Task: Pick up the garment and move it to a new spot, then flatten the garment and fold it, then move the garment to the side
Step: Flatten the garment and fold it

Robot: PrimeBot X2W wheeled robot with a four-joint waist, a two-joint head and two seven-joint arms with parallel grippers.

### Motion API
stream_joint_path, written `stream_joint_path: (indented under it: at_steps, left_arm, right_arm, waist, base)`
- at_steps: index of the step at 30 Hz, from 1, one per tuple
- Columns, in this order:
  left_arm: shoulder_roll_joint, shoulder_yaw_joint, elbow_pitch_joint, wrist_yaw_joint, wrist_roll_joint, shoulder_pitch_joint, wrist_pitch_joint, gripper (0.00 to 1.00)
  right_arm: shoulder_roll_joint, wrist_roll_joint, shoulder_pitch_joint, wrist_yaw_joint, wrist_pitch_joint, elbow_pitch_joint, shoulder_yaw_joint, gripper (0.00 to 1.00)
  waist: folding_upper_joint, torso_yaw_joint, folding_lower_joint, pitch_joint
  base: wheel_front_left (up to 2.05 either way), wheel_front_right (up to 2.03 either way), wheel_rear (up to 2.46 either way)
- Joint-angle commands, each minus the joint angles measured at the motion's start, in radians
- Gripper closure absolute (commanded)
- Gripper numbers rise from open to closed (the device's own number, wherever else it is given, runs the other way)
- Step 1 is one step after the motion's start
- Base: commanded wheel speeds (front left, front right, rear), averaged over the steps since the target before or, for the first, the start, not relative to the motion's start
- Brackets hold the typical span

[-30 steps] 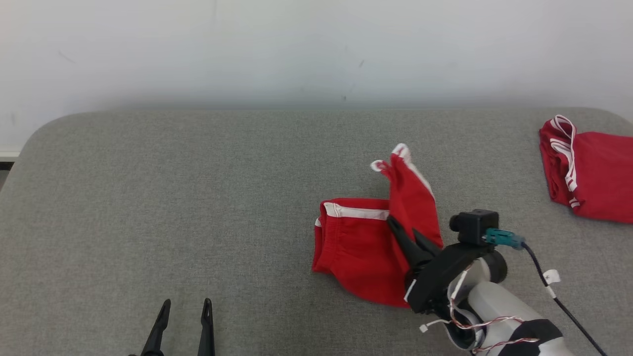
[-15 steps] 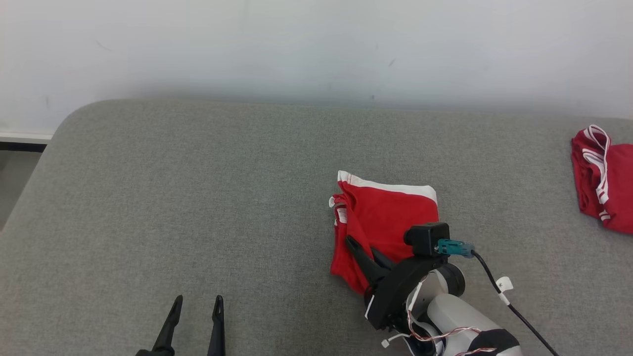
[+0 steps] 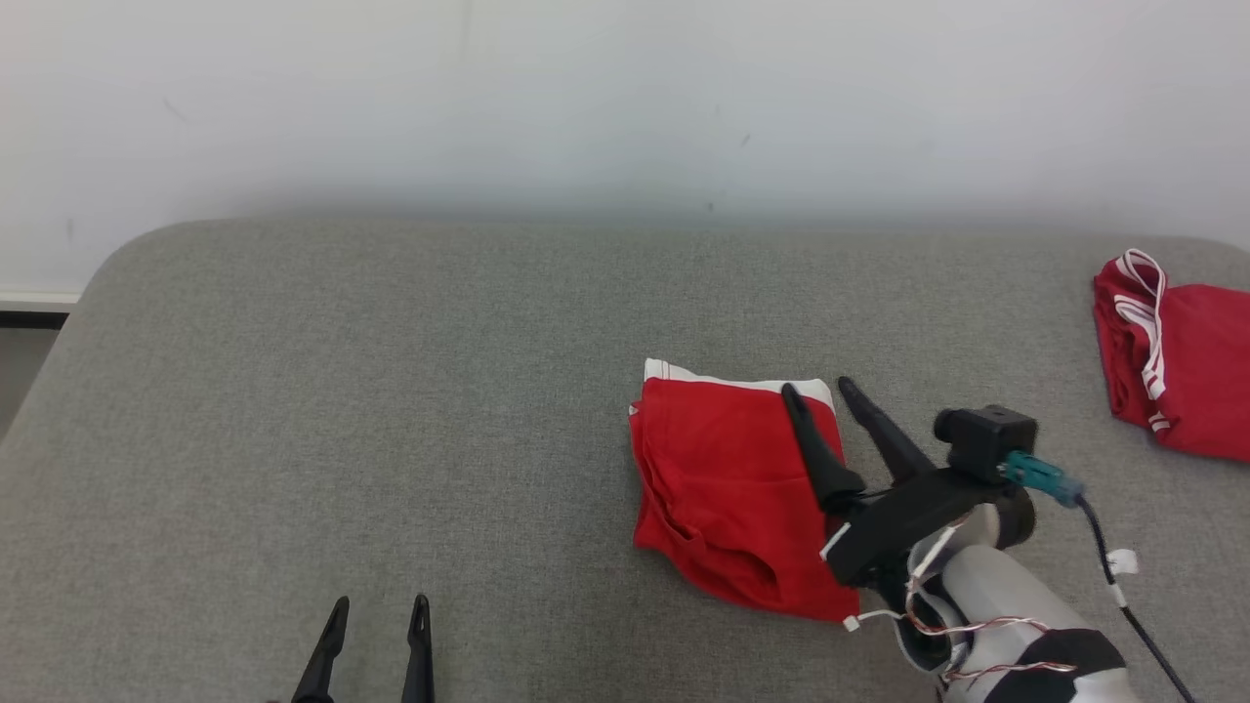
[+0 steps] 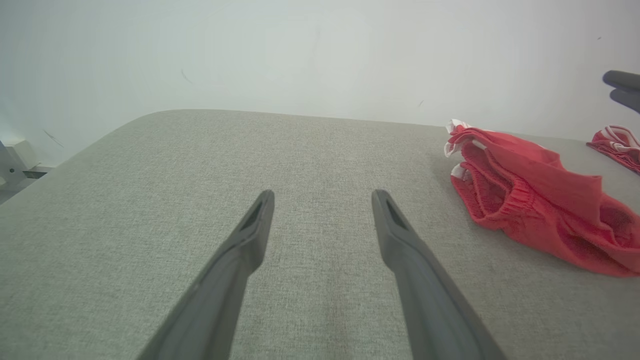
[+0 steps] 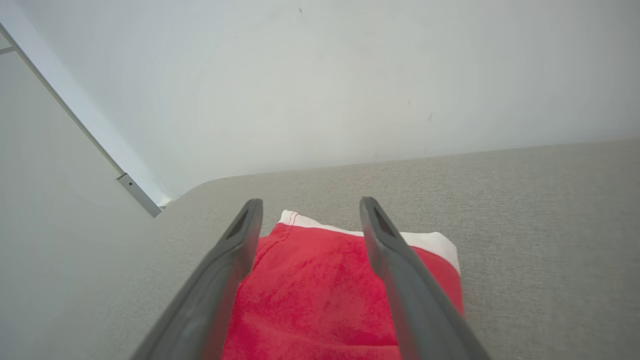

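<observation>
**Right gripper spread open over the folded red garment**

The red garment (image 3: 728, 493) lay folded into a compact, roughly rectangular bundle on the grey padded surface (image 3: 391, 391), right of centre in the head view. Its white band (image 3: 742, 379) ran along the far edge, toward the pale wall (image 3: 586, 98). The near edge of the bundle was rumpled, with 1 loose fold showing.

The right gripper (image 3: 815, 388) reached in from the lower right with its 2 dark fingers parted and nothing between them. In the head view, 1 finger lay across the garment's right edge and the other over the bare grey surface just beside it. The right wrist view looked along both fingers, with red cloth and the white band below them. Whether the fingers touched the cloth could not be told. A small black camera (image 3: 981, 437) with a teal plug and a dark cable sat on that wrist.

The left gripper (image 3: 380, 600) sat at the bottom of the head view, well apart from the garment. Its fingers were also spread and empty over bare grey fabric.

A second red garment (image 3: 1182, 376) with white stripes lay at the far right edge of the surface.
</observation>
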Motion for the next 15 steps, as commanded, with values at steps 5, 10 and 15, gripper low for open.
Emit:
stream_joint_path:
  at_steps: [5, 10, 15]
  left_arm:
    - [-0.001, 0.012, -0.005, 0.001, 0.012, 0.016, -0.003, 0.00]
    - [-0.001, 0.015, -0.008, -0.001, 0.018, 0.018, -0.003, 0.00]
    - [-0.001, 0.009, -0.009, -0.002, 0.018, 0.010, -0.003, 0.00]
  right_arm:
    - [-0.014, -0.112, 0.095, -0.003, -0.007, -0.108, -0.202, 0.00]
    - [0.025, -0.216, 0.190, -0.003, -0.007, -0.200, -0.341, 0.00]
    - [0.055, -0.289, 0.252, -0.003, -0.006, -0.226, -0.382, 1.00]
  waist:
    - [-0.0001, -0.023, 0.0000, -0.014]
    - [-0.0001, -0.033, 0.0000, -0.015]
    - [-0.0001, -0.030, 0.0000, -0.010]
  base:
    - [0.00, 0.00, 0.00]
    - [0.00, 0.00, 0.00]
    - [0.00, 0.00, 0.00]
